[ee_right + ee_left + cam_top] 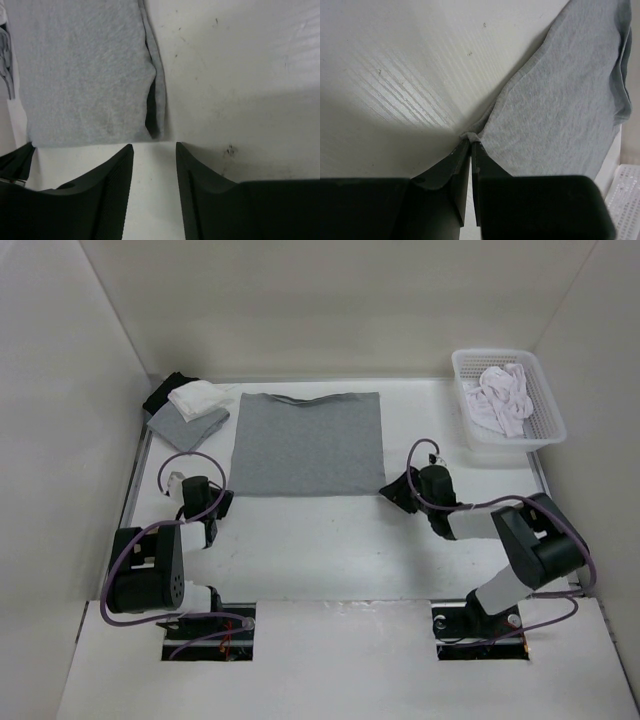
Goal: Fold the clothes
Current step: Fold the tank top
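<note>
The only container here is a white mesh basket (505, 451) at the upper right of the overhead view, by the right edge of the surface (330, 540). Inside lies a tumbled heap of white garments (503, 398) that covers most of its floor and stays below the rim. A corner of the basket's mesh also shows at the lower right of the left wrist view.

The shirt (308, 445) lies flat as a near-square grey panel in the upper middle of the overhead view, well apart from the basket. At the upper left sits a small stack of cloths (188, 405), with black at the back, white on top and grey in front. It is close against the shirt's left edge, though I cannot tell whether they touch.

The left claw (224, 502) sits at the shirt's lower left corner. In its wrist view the jaws are drawn in to a thin slit, with the grey corner bunched and pinched between the tips. From there the cloth fans away toward the upper right of that frame.

The right claw (388, 490) is beside the shirt's lower right corner. Its jaws stand partly open with only bare surface between them. In its wrist view the shirt's layered corner lies just above the left tip, apart from it.
</note>
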